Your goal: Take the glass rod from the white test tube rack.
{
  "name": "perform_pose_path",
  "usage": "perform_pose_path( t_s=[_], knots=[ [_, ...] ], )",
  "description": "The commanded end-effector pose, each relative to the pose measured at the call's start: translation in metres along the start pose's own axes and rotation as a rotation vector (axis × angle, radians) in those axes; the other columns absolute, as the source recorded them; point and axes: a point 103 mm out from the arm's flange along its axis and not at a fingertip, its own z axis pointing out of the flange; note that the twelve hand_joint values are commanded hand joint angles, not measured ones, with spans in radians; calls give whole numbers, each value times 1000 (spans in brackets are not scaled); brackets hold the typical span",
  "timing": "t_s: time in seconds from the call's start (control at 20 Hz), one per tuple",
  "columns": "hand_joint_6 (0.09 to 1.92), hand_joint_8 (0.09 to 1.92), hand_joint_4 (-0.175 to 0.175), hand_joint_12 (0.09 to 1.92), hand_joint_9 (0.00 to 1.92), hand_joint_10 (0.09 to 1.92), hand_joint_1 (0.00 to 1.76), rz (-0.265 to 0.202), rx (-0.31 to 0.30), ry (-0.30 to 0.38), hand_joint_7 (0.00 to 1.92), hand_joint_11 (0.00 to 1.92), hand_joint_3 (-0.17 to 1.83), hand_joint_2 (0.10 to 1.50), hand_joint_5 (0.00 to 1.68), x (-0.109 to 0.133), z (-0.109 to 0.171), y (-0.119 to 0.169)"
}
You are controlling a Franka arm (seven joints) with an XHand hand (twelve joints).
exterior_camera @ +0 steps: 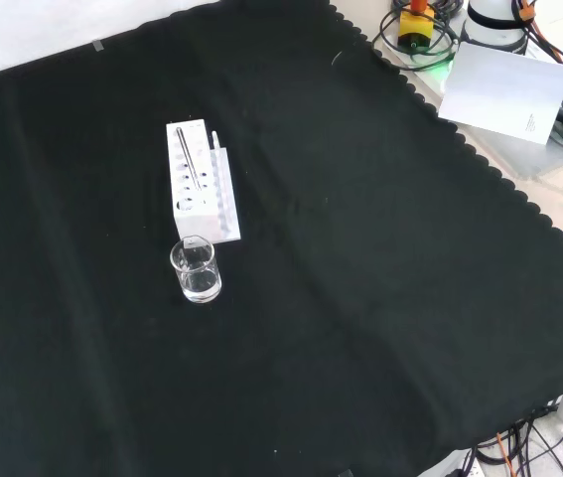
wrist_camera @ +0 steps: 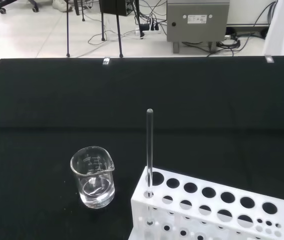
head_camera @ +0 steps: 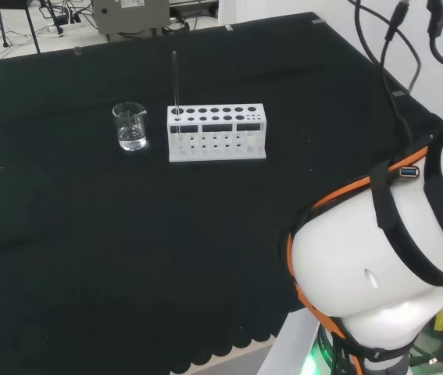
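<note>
A white test tube rack (head_camera: 216, 131) stands on the black cloth at the middle of the head view. A thin glass rod (head_camera: 175, 82) stands upright in the hole at the rack's left end, next to the beaker. The front view has the rack (exterior_camera: 202, 182) left of centre, with the rod (exterior_camera: 187, 151) lying across its top as seen from above. From the wrist view, the rod (wrist_camera: 149, 150) rises from an end hole of the rack (wrist_camera: 212, 210).
A small glass beaker (head_camera: 130, 126) with a little clear liquid stands just left of the rack in the head view, and just below the rack as the beaker (exterior_camera: 196, 268) in the front view. The arm's white links (head_camera: 393, 258) fill the head view's lower right.
</note>
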Motion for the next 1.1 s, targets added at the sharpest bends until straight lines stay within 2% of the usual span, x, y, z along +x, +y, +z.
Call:
perform_pose_path(
  t_s=[0.05,0.55,1.1],
  knots=[
    [154,884,-135,1437,472,817,623,-22,2,25,281,236,506,921,322,-3,15,30],
    [166,882,-138,1434,515,816,627,-46,6,30,303,265,503,922,332,-8,36,66],
    [185,879,-140,1421,563,800,631,-61,40,36,323,292,499,923,331,-10,64,100]
  ],
)
